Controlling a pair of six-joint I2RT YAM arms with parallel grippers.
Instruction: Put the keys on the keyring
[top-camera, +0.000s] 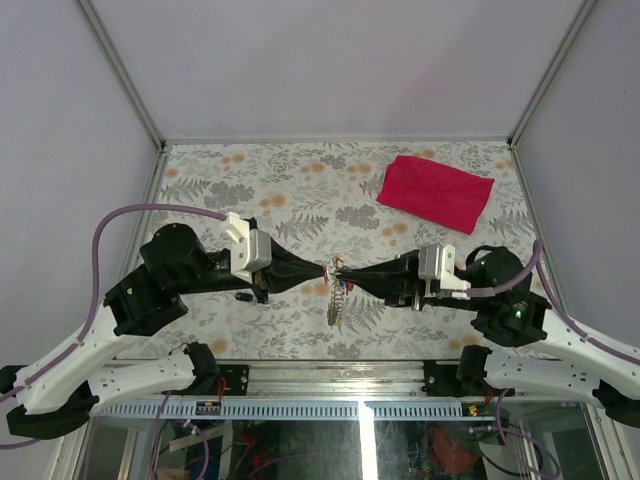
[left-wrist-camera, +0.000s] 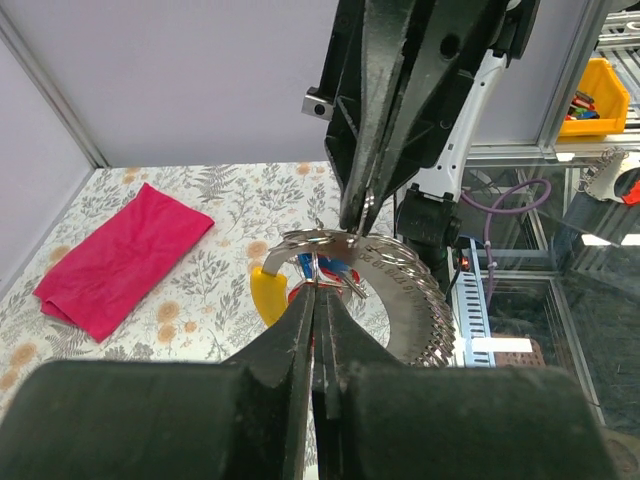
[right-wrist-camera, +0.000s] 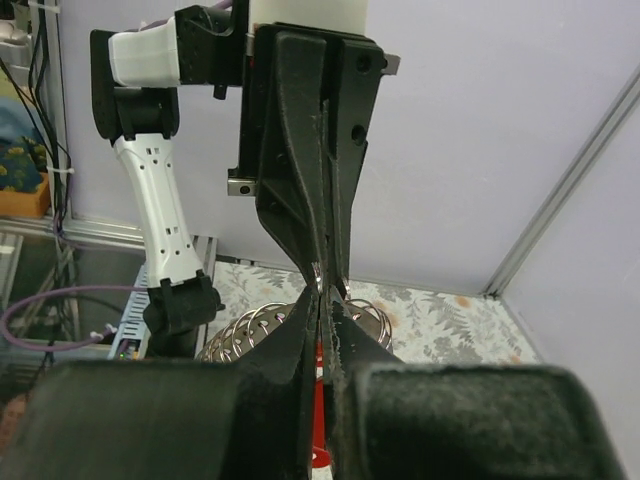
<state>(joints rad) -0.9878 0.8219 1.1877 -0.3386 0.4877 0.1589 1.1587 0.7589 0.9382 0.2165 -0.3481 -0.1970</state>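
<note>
Floral-print table (top-camera: 250, 190) under pale lilac walls, with a red cloth (top-camera: 436, 192) lying way off at the far right, well apart from everything else. So both my arms meet tip to tip over the middle of the table. My left gripper (top-camera: 324, 269) is clenched tight and so is my right gripper (top-camera: 343, 269), and the left one is pinching a small red piece while the right one holds the keyring (left-wrist-camera: 312, 240) up off the surface. Its yellow tag (left-wrist-camera: 266, 295) and blue tag (left-wrist-camera: 308, 266) sit bunched right at my right fingertips, and the coiled silvery strand (top-camera: 337, 300) dangles down from the ring. There's a bit of red (left-wrist-camera: 295, 296) in that bundle too, but honestly I can't tell if that's one of the keys.
</note>
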